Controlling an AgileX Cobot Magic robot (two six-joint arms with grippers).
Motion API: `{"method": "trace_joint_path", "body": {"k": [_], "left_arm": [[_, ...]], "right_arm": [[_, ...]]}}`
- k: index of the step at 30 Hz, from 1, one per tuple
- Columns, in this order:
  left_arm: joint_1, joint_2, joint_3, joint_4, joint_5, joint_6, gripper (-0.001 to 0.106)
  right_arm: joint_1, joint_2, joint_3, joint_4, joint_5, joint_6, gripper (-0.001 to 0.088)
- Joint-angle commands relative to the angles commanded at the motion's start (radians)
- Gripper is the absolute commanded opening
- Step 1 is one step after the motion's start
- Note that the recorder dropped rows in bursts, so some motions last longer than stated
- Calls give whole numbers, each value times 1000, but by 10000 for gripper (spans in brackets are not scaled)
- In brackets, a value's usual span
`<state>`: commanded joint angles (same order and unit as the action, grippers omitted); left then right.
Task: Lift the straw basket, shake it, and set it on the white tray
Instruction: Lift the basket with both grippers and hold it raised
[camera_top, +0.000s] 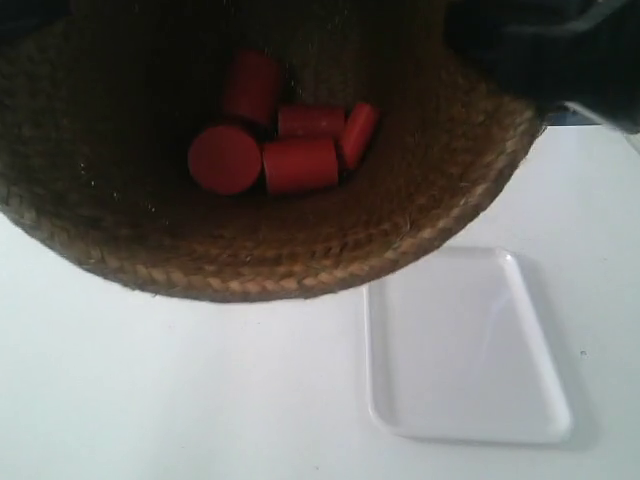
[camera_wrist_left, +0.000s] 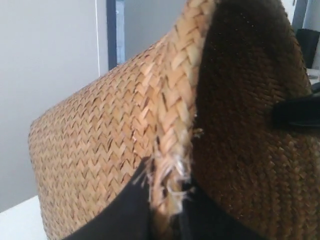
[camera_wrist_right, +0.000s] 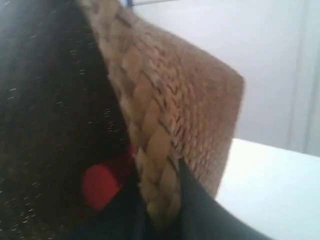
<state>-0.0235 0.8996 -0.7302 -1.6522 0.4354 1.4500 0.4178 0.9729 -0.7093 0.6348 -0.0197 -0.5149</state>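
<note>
The straw basket (camera_top: 300, 250) is held up close to the exterior camera and tilted, filling the top of that view. Several red cylinders (camera_top: 285, 140) lie loose inside it. My left gripper (camera_wrist_left: 165, 210) is shut on the basket's braided rim (camera_wrist_left: 172, 125), one black finger outside and one inside the wall. My right gripper (camera_wrist_right: 160, 205) is shut on the rim (camera_wrist_right: 150, 145) at the opposite side, with a red cylinder (camera_wrist_right: 100, 185) showing inside. The white tray (camera_top: 465, 345) lies flat on the table below, right of the basket, with nothing in it.
A white table (camera_top: 150, 390) spreads under the basket. A dark arm part (camera_top: 560, 50) shows at the exterior view's top right. A pale wall (camera_wrist_left: 45, 75) stands behind the basket in the wrist views.
</note>
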Motion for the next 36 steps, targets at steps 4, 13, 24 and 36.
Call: {"method": "trace_joint_path", "body": {"k": [4,13,24,36], "left_arm": [[0,-46,-126,27,146,32,0],[1,93,-141,63,185,-19,0],[1,171,-198,100,175,-10,0],[-28,175,-239,169,183,-38,0]], "right_arm": [[10,-43,-80,36,253,24,0],[38,17,-52,18,47,15,0],[39,28,-17,20,20,-3,0],[55,38,27,42,-54,-12,0]]}}
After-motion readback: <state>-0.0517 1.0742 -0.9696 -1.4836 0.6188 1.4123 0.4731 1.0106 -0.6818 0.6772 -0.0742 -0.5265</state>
